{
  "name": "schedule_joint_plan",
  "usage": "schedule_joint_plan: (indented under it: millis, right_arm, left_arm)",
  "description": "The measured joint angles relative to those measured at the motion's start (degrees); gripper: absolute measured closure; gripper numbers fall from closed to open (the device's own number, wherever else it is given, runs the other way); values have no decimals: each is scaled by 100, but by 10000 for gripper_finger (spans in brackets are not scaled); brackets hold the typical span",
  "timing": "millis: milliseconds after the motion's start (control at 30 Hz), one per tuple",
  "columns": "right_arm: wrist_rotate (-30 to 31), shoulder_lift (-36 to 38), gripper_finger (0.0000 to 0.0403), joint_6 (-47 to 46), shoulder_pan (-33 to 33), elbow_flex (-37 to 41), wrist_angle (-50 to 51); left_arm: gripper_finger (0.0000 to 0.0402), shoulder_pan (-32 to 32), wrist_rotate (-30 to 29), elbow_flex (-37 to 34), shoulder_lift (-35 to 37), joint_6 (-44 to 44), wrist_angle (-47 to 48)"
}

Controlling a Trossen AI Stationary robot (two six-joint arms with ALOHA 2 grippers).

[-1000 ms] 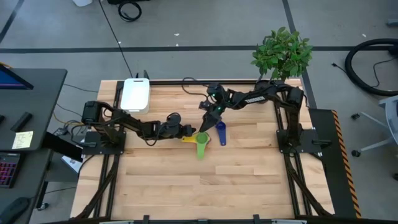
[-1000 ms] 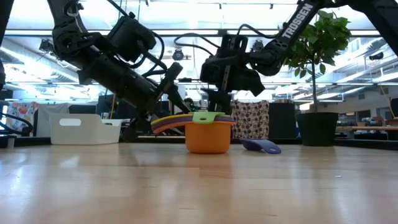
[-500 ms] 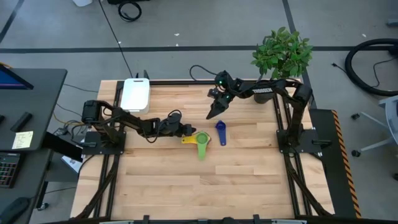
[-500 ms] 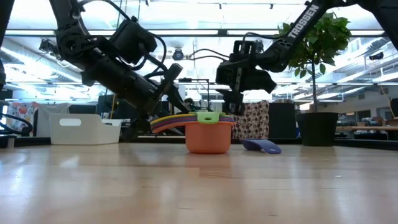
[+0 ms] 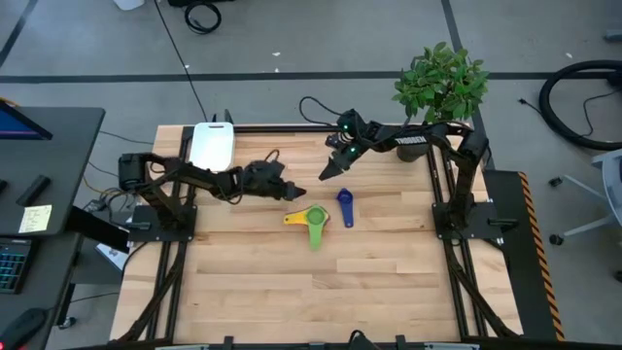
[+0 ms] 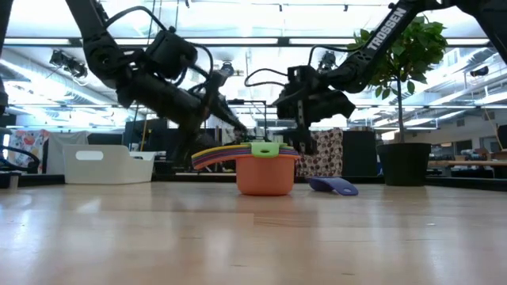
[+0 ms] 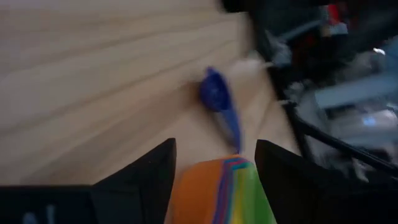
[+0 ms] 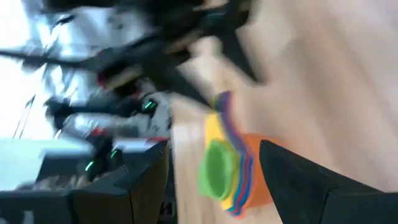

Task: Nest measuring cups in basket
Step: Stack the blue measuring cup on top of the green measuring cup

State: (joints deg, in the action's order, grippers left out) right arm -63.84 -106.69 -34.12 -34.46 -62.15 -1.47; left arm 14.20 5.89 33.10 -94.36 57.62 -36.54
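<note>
1. Measuring cups (image 5: 314, 223) sit nested as a stack at mid-table in the high view, green bowl on top, a yellow handle pointing toward the left arm. 1 dark blue cup (image 5: 344, 204) lies just beside the stack, apart from it. The basket (image 5: 211, 148) stands at the far left edge, well apart from both. The left gripper (image 5: 292, 192) hovers near the stack, jaws spread, holding nothing; the right gripper (image 5: 327, 173) hangs above the far half of the table, also wide open and empty.

2. Low view: the orange cup (image 6: 265, 174) carries the fanned handles; the dark blue cup lies flat to its right.

3. Left wrist view: its open fingers (image 7: 146, 171) frame the stack, the dark blue cup beyond.

4. Right wrist view: the stack shows between its spread fingers (image 8: 292, 171).

5. Risk: a sideways nudge from either finger could topple or scatter the loosely nested stack, and a pinch on 1 handle alone might lift only that cup.
</note>
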Motion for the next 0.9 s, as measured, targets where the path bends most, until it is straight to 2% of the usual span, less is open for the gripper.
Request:
schedule_joint_plan:
  millis: [200, 400, 500, 667, 767, 900]
  right_arm:
    - [951, -2, 148, -802, 13, 0, -27]
    - [2007, -2, 148, -1792, 179, 0, -83]
    - [2333, -2, 148, -1802, 216, 0, -207]
    - [2290, 43, 148, -1221, 169, 0, 37]
    - [2730, 255, 148, -562, 117, -137, 1033]
    - [4202, 635, 148, 545, 81, -505, 3174]
  left_arm:
    - [178, 470, 1009, 0, 504, -780, 12]
    - [178, 840, 1565, 0, 856, -1353, 0]
    - [178, 1001, 1628, 2, 872, -1354, 26]
    - [178, 1182, 1663, 2, 872, -1329, 36]
    - [178, 1279, 1710, 2, 872, -1227, 18]
    - [178, 1401, 1800, 2, 872, -1007, -8]
